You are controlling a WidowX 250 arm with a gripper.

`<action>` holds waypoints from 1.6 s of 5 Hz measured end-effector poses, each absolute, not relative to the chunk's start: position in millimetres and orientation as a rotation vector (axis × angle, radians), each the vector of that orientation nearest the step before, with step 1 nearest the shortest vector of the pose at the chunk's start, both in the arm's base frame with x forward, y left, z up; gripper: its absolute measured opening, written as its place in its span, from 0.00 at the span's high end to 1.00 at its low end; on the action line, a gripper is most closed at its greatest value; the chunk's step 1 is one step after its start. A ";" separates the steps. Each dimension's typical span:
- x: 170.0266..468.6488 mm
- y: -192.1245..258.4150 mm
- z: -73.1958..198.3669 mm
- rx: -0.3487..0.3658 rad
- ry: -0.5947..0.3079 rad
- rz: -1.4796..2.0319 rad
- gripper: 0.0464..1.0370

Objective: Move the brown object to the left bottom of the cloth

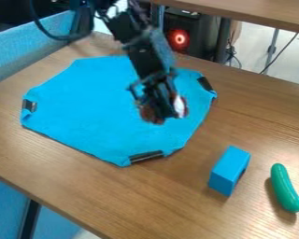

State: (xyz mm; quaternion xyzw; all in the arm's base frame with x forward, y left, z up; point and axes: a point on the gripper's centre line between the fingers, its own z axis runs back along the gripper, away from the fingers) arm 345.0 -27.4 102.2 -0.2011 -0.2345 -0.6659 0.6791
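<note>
Over the right-hand part of the blue cloth (pixel 83 102), in the camera view, hangs the black hand (pixel 157 100), pointing downward at the end of an arm (pixel 136 44) that comes in from the top edge. Right at its tip shows the brown object (pixel 151 114), partly hidden by it; brown shows on both sides of the hand, with a white patch (pixel 179 106) toward the right. Whether the hand is wide or narrow, or has hold of the brown object, I cannot tell. The brown object is well apart from the cloth's left bottom part.

The cloth lies spread on the wooden counter (pixel 83 186), with black strips at its left corner (pixel 29 105), its near edge (pixel 146 156) and its right corner (pixel 205 83). Off the cloth, toward the lower right, a blue block (pixel 229 170) rests on the counter, and to its right lies a smooth green cucumber shape (pixel 284 187), near but not touching. Behind the counter, a red light (pixel 178 38) glows beside dark equipment, and another wooden surface (pixel 258 13) crosses the top right.
</note>
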 end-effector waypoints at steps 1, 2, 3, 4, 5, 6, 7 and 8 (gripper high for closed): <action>348.2 -0.6 104.7 -0.400 -0.518 -1.471 0.95; 352.2 28.5 95.5 -0.331 -0.483 -1.425 0.95; 358.6 55.5 88.2 -0.192 -0.393 -1.359 0.95; 371.7 85.2 91.4 -0.061 -0.354 -1.284 0.95; 379.3 114.4 78.9 -0.024 -0.312 -1.229 0.95; 376.8 141.5 77.7 0.018 -0.290 -1.178 0.95; 366.4 159.0 67.4 0.004 -0.248 -1.130 0.93; 357.1 165.9 70.5 -0.033 -0.173 -1.108 0.73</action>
